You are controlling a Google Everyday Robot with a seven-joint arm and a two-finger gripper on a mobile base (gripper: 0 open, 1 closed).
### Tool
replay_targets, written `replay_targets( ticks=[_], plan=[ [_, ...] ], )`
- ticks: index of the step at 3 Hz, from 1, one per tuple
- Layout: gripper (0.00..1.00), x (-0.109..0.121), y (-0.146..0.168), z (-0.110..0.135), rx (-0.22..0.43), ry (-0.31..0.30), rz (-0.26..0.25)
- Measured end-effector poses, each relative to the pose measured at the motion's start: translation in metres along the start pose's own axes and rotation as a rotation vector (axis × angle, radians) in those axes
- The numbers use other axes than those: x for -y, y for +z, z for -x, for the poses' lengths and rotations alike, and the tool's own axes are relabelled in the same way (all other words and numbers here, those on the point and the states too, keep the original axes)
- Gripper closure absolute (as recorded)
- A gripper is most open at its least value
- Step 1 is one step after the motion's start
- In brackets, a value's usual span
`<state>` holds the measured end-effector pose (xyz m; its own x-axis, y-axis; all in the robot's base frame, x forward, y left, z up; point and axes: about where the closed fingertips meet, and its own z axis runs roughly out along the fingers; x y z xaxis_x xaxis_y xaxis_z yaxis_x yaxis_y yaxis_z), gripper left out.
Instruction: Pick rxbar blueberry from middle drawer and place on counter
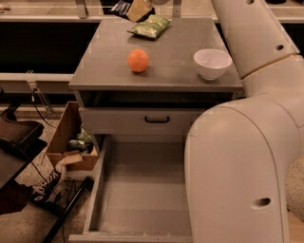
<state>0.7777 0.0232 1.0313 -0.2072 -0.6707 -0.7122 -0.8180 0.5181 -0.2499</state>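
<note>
- The gripper (135,8) sits at the very top edge of the camera view, above the counter just left of its middle, and is partly cut off by the frame.
- Its tan claw is pinching the rxbar blueberry (119,8), whose dark wrapper sticks out to the left of the claw.
- The bar is in the air above the counter and touches neither the counter nor the drawer.
- A green chip bag (149,27) lies on the counter just below the gripper, near the back edge.
- An orange (138,60) rests on the counter left of centre, nearer the front than the bag.
- A white bowl (212,63) stands upright near the counter's right side, well apart from the orange.
- The middle drawer (142,190) is pulled fully out, showing its grey floor.
- Above it is a shut drawer front with a black handle (156,119).
- The robot's white arm (237,166) fills the right side of the view and hides the drawer's right wall.
- A cardboard box (64,137) stands on the floor left of the cabinet.
</note>
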Motion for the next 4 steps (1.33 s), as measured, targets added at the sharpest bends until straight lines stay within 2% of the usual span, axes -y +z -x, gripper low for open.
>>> replay_targets(
  ticks=[1, 2, 3, 4],
  plan=[
    [1.0, -0.001, 0.001, 0.0, -0.002, -0.001, 0.002],
    [1.0, -0.006, 0.029, 0.013, 0.005, 0.025, 0.021],
    [1.0, -0.009, 0.076, 0.037, 0.067, 0.058, 0.035],
    [1.0, -0.02, 0.124, 0.051, 0.07, 0.101, 0.049]
  ],
)
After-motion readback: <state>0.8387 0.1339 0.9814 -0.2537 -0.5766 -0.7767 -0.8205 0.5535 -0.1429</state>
